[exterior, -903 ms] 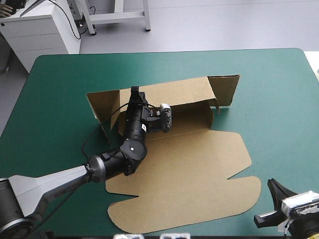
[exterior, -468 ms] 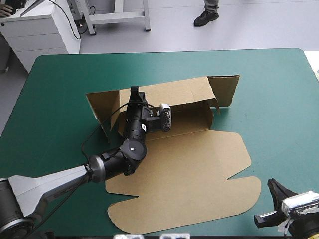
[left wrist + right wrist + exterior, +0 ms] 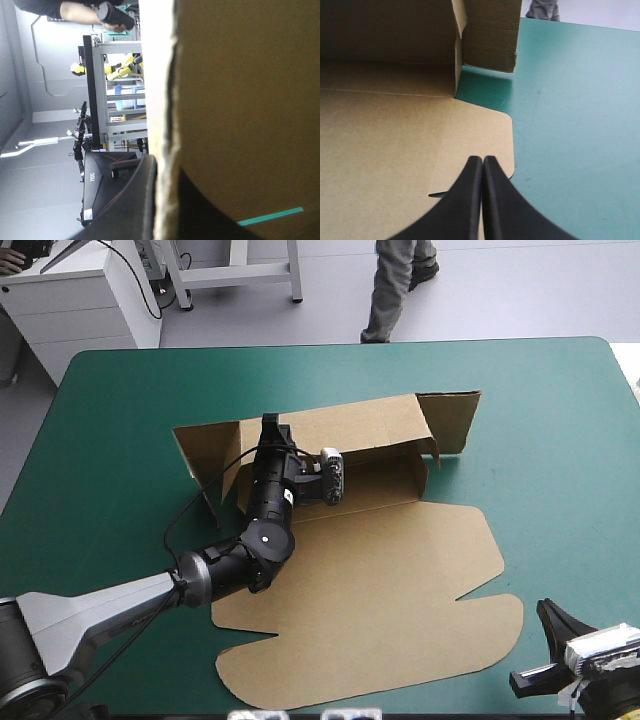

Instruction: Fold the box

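No change in box or arms since earlier. Left gripper [image 3: 270, 426] pinches rear wall [image 3: 350, 425] of brown cardboard box [image 3: 380, 570]; right gripper [image 3: 482, 159] closed, empty. Keep wall upright.

You are looking down on a bench [image 3: 110, 390] whose teal-green cover [image 3: 570, 110] is lying smooth right out to its rounded corners. Even, soft light is falling on it and casting only faint shadows. Beyond the far edge a pale grey floor [image 3: 520, 290] is showing. A white cabinet [image 3: 90, 310] with drawer fronts is standing just off the bench's far left corner. Beside it the grey legs of a metal frame [image 3: 240, 275] are resting on the floor. Through the left wrist camera you are seeing the room a quarter turn over: a grey panelled wall [image 3: 45, 75] is filling the background, and a grey metal rack [image 3: 112, 100] is standing before it.
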